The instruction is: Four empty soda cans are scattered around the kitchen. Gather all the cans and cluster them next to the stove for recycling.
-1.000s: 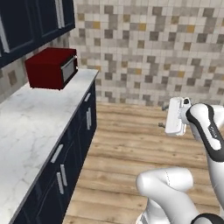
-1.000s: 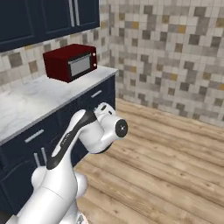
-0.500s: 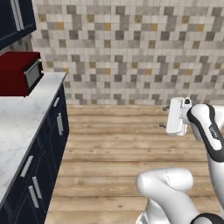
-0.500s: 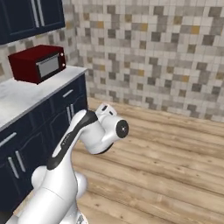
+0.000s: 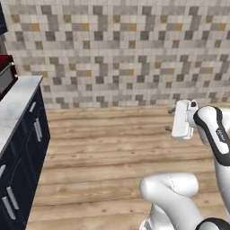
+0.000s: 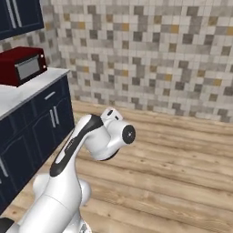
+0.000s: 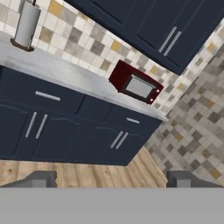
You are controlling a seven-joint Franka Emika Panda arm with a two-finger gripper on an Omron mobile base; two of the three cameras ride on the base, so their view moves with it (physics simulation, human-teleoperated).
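Observation:
The soda cans and the stove are out of view. My gripper (image 5: 169, 120) hangs in mid-air over the wood floor at the right of the left base view, on the raised white arm. In the hand view the gripper (image 7: 113, 180) is open, its two dark fingertips (image 7: 40, 179) standing wide apart with nothing between them. It looks toward the navy base cabinets (image 7: 65, 127) across the floor.
A red microwave (image 6: 22, 67) sits on the white marble counter (image 6: 27, 91) at the left, also seen as the microwave (image 7: 135, 84). A paper towel roll (image 7: 26, 24) stands farther along that counter. A mosaic tile wall (image 5: 121, 54) stands ahead, beyond the wood floor (image 5: 103, 148).
The whole picture has shifted: the base has turned, so counter and microwave slid toward the left edge and the tile wall now faces me. The arm keeps its pose, gripper still open.

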